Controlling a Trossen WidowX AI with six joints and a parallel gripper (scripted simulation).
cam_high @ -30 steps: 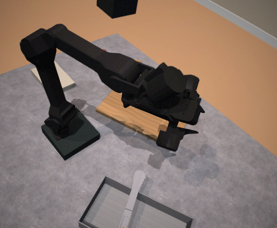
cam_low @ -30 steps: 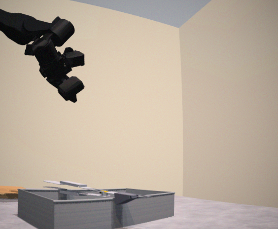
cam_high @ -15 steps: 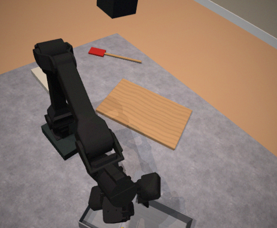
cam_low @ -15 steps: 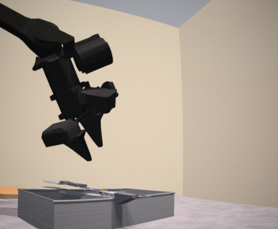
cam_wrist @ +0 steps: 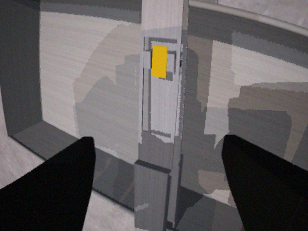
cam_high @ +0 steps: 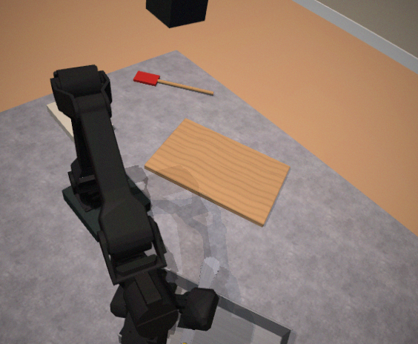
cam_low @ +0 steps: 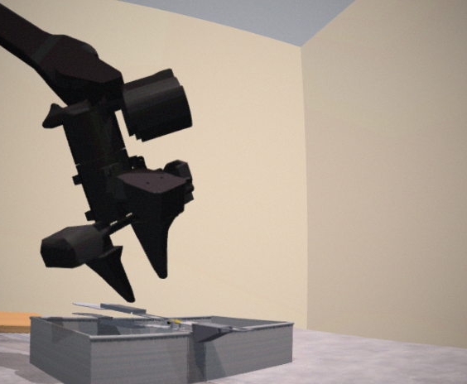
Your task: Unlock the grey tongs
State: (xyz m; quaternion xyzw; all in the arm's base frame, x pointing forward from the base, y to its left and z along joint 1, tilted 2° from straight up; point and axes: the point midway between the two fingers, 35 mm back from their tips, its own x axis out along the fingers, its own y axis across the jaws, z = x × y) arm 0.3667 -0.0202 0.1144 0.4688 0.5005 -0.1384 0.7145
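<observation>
The grey tongs (cam_high: 210,268) (cam_low: 122,308) (cam_wrist: 162,19) lie across the roasting tin (cam_high: 254,315) (cam_low: 139,360) (cam_wrist: 20,64), their two arms close together. One end reaches out over the tin's rim. A yellow mark (cam_low: 177,321) (cam_wrist: 159,61) shows on them. My gripper (cam_low: 147,289) (cam_wrist: 159,146) is open and empty, pointing down just above the tongs. In the wrist view its fingers stand on either side of them, apart from them. The wooden board (cam_high: 217,170) (cam_low: 2,323) lies flat with nothing on it. In the top view the arm hides the fingertips and part of the tin.
A spatula with a red head (cam_high: 147,78) lies beyond the board. A cream block (cam_high: 63,120) is partly behind the arm. The arm's dark base plate (cam_high: 81,216) stands left of the board. A black box (cam_high: 176,12) shows at the top edge of the top view.
</observation>
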